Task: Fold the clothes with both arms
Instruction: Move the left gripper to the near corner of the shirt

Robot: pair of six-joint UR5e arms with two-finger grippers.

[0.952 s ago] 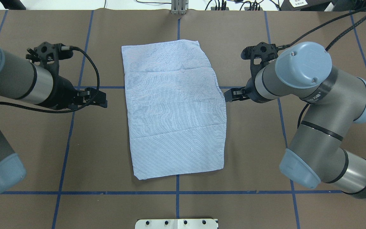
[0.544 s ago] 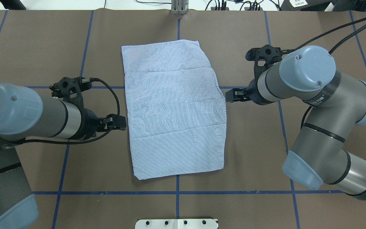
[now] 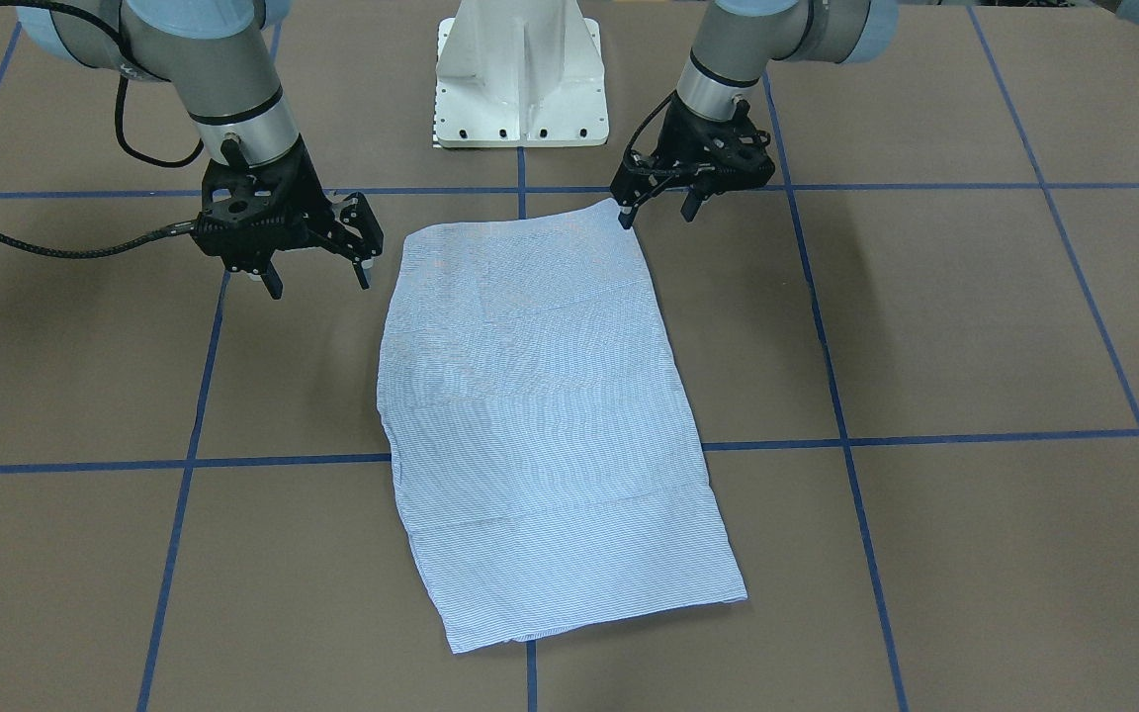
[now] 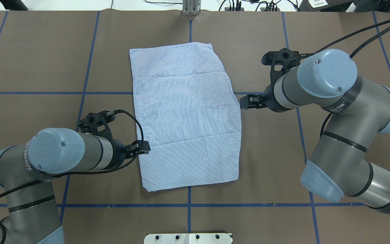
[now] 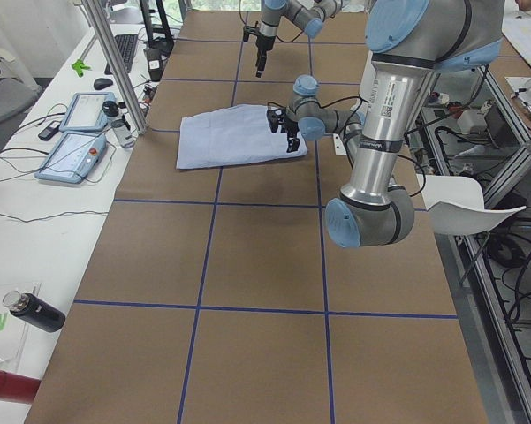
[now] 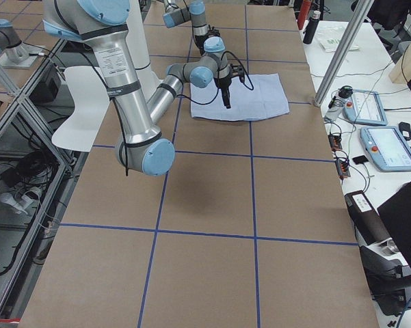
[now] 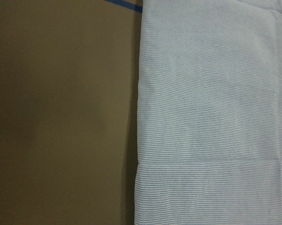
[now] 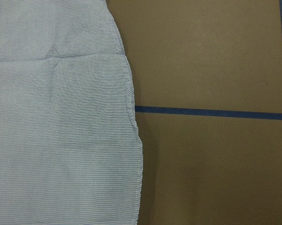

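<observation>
One folded shirt is lying flat in the middle of the table. Two grippers are hovering at its long sides. The left gripper is sitting at the left edge nearer the robot and the right gripper just beside the right edge, both with jaws standing apart.

You had the table covered in brown paper, marked into squares with blue tape. Beside it stood your white bench with two pendants, a keyboard and a black bottle. A white chair stood at the opposite side, near loose cables.
</observation>
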